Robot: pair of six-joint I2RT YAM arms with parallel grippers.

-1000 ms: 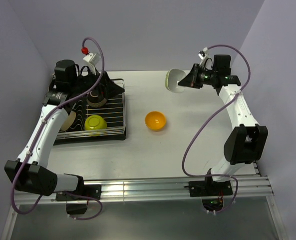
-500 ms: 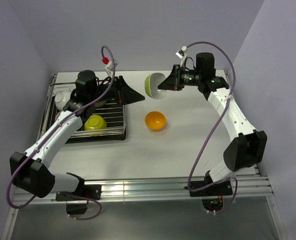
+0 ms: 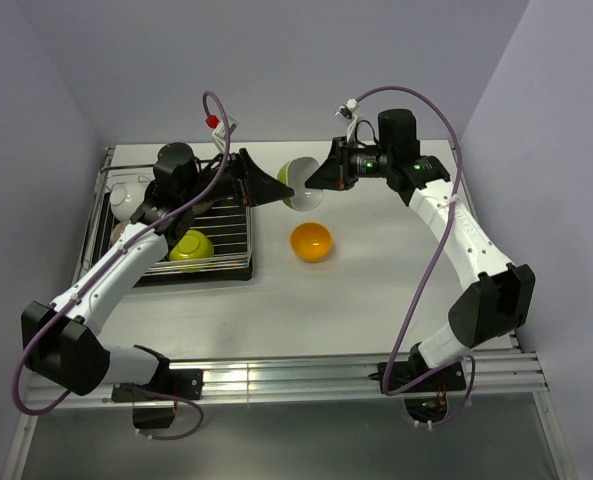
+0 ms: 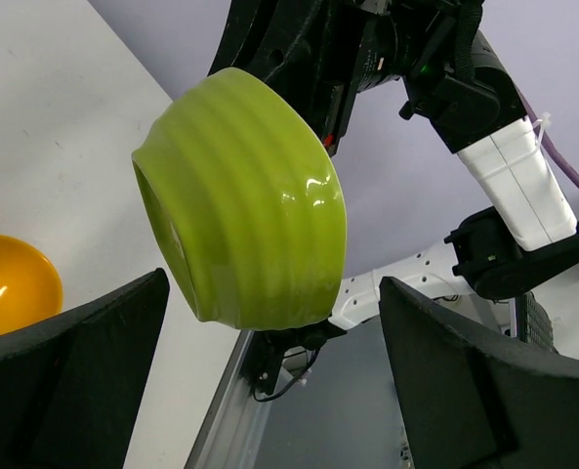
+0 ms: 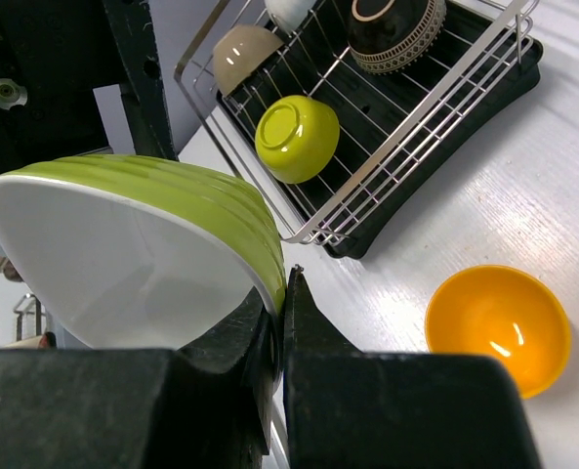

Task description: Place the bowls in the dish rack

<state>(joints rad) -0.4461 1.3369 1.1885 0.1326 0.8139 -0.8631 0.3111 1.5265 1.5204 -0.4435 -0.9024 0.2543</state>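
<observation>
So in the last second the right gripper, pinching the green bowl by its rim, swung it just ahead of the wide-spread left gripper, which looks like a handoff toward the dish rack behind that one.

The left arm and right arm have white shells, black joints and looping purple cables.

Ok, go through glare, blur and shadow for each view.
Top external view: soft, even light, no hard shadows around the orange bowl. Left wrist view: white glare streaks on the green bowl; the left gripper reads as black, detail-less shapes. Right wrist view: glare spots inside the orange bowl; the right gripper is a dark foreground mass.
</observation>
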